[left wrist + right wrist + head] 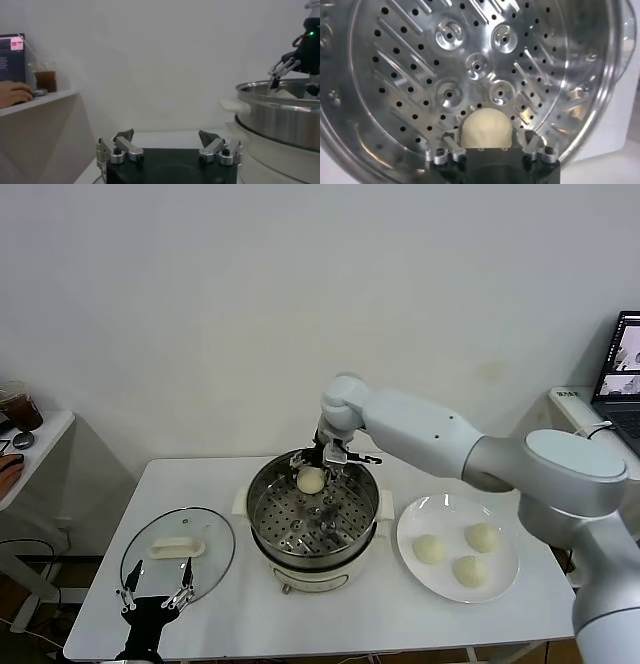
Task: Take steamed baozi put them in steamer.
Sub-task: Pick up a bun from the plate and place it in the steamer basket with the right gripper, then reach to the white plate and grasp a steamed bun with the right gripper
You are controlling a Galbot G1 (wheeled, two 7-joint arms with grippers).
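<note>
Right pincer (322, 465) stands open astride one baozi (311, 480) on the steamer (275, 529) tray at frame centre; left pincer (155, 596) open, lower left.

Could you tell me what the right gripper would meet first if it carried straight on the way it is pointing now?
Most likely the baozi lying between the open fingers of the right gripper, and just beneath it the perforated tray of the steamer. How much gap remains above the bun is hard to judge.

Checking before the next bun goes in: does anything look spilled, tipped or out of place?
Nothing stands out. One baozi sits in the steamer between the open right gripper fingers; three wait on the plate.
</note>
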